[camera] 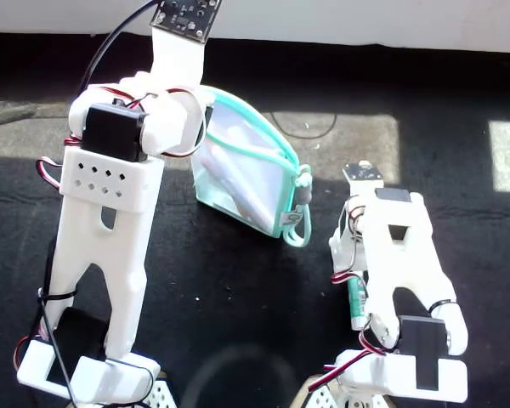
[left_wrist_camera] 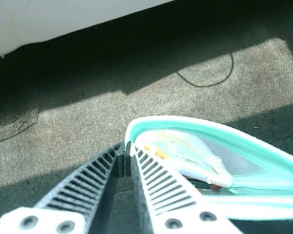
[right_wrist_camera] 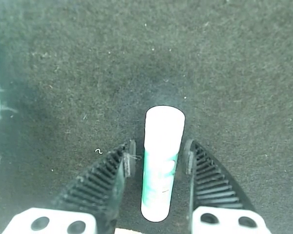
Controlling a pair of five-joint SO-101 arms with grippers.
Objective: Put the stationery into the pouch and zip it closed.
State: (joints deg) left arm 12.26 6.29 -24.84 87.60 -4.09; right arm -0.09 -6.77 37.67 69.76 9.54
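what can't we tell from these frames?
- Pouch contents: in the left wrist view the items overlap behind the rim, so no count.
- Whether the left gripper pinches the pouch rim: its own tips hide the contact, and the arm covers it in the high view.
- Tube at the right gripper: mostly under the arm in the high view.

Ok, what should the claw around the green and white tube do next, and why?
Probably close the right claw on the tube: the claw sits open on either side of it, not gripping yet, and the pouch is unzipped, ready for it.
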